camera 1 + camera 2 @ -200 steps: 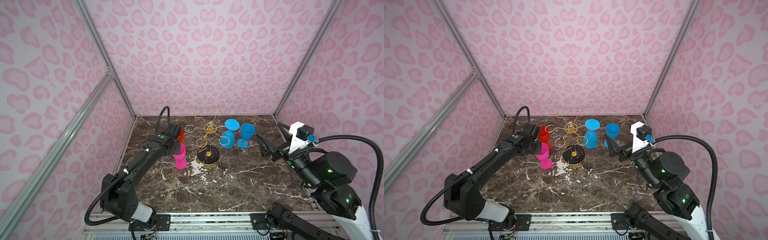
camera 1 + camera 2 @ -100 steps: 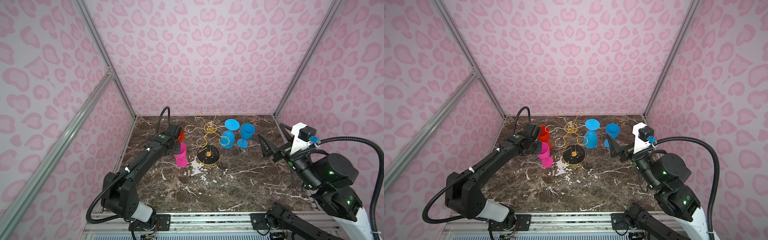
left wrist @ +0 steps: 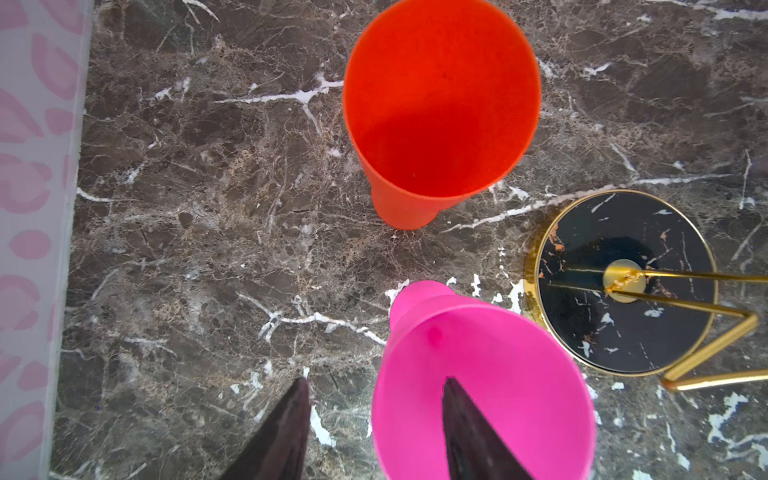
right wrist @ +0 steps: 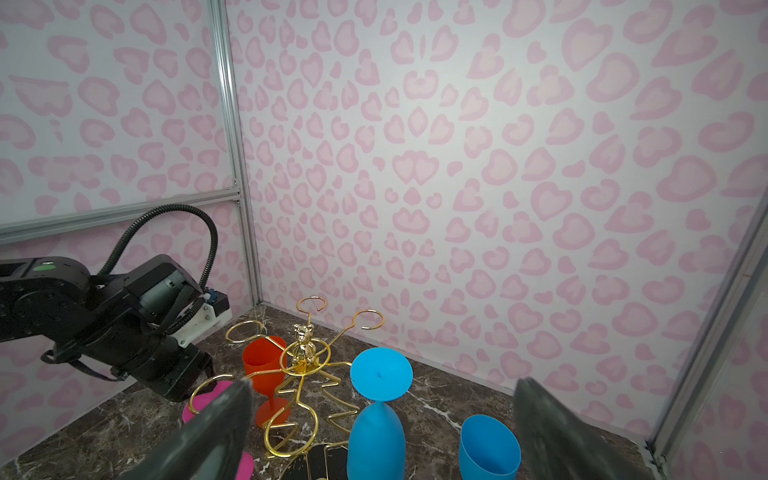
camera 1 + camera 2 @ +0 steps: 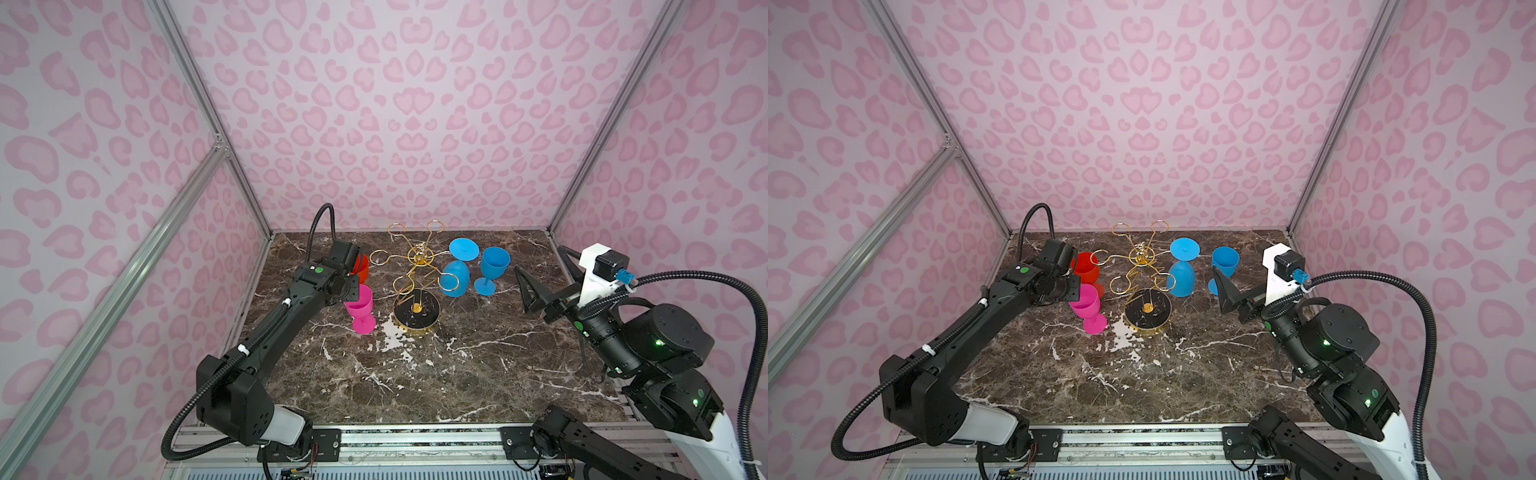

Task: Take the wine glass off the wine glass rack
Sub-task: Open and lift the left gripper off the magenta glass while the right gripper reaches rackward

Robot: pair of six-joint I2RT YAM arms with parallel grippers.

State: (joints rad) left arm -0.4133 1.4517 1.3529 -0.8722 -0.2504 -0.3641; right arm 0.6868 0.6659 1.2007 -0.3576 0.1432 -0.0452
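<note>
The pink glass [image 5: 359,305], red glass [image 5: 1086,266] and upright blue glass [image 5: 494,262] stand on the worktop [image 5: 415,374] beside the wine glass rack [image 5: 420,254], the left gripper [image 3: 376,382] straddles the pink rim with jaws parted, the right gripper [image 4: 384,386] is wide open and empty, and one inverted blue wine glass [image 5: 456,278] hangs on the rack, yet to be removed.

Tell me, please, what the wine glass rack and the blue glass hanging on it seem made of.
Wine glass rack: probably polished gold-toned metal wire, thin and glinting; its base looks like black marble, perhaps imitation. Hanging blue glass: likely plastic, being opaque, matte, evenly coloured.
</note>
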